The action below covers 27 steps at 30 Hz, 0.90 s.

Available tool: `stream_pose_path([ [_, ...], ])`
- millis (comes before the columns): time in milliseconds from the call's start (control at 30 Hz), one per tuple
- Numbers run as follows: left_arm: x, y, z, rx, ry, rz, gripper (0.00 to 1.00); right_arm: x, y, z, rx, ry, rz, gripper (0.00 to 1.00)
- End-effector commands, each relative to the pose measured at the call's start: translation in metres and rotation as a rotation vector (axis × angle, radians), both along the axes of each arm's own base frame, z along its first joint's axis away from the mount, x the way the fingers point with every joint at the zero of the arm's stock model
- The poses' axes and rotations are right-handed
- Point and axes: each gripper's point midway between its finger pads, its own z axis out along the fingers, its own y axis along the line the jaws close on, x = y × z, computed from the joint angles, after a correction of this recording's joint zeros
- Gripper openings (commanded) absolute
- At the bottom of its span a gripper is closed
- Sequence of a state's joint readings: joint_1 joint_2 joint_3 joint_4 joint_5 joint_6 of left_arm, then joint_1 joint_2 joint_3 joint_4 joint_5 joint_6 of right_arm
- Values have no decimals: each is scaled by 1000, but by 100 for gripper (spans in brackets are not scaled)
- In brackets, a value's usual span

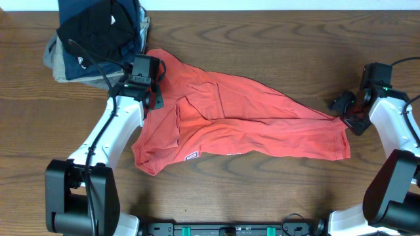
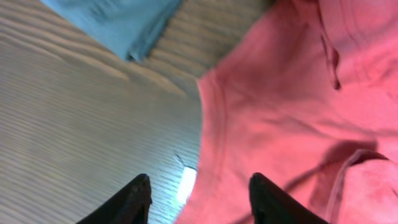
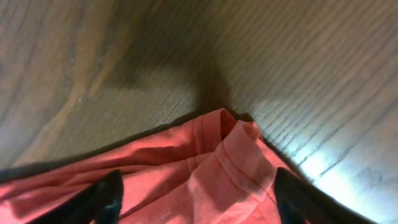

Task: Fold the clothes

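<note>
Spreading step judged in hand: T-shirt (image 1: pixel 243 124) is laid crumpled across mid-tabletop (image 1: pixel 262 190), partly doubled over. Left claw (image 2: pixel 199 199) and right claw (image 3: pixel 196 199) are parted, nothing gripped, each at a shirt end. Flattening is needed before the first fold.

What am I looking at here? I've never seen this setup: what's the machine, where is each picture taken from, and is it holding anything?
Two white robot arms work at a brown wooden table. One picture looks down from above; the other two come from cameras on each wrist. A crumpled coral-red cotton T-shirt lies across the middle, with a stack of folded dark garments at the far left corner. The left gripper and the right gripper each stand open over an edge of the shirt; neither holds anything.
</note>
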State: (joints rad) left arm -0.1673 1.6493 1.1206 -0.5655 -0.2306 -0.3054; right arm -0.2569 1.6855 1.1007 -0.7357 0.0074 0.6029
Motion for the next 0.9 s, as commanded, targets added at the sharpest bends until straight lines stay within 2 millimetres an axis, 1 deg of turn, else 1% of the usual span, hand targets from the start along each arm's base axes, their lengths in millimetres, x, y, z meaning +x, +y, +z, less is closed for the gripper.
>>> stream_pose_path([
  [0,-10,-20,-11,-104,67,-51,54,7,-4,8,-37,-13,38,93],
  [33,-16,-27,-14,-144,93,-71,54,6,-5,9,-36,-9,39,99],
  [100,-26,-44,-18,-221,143,-157,55,4,-4,10,-31,1,39,99],
  [133,-30,-51,-20,-251,165,-197,62,3,-3,11,-27,6,45,99],
  [200,-41,-61,-24,-297,208,-256,71,4,2,11,-7,5,91,99],
  [300,-55,-69,-32,-346,256,-303,72,2,12,10,38,7,127,97],
  [400,-69,-74,-43,-385,304,-310,72,-3,20,9,79,27,136,88],
  [500,-81,-87,-52,-448,351,-376,72,-7,26,8,95,41,172,88],
  [533,-85,-90,-56,-460,371,-408,75,-7,28,8,95,45,176,89],
  [567,-86,-91,-59,-457,381,-413,77,-7,29,8,95,46,180,90],
  [700,-91,-92,-78,-437,437,-419,77,-8,33,8,97,50,191,91],
  [800,-94,-86,-91,-385,473,-412,77,-8,37,8,97,55,200,91],
  [867,-94,-81,-96,-336,483,-410,74,-8,38,8,97,55,205,91],
])
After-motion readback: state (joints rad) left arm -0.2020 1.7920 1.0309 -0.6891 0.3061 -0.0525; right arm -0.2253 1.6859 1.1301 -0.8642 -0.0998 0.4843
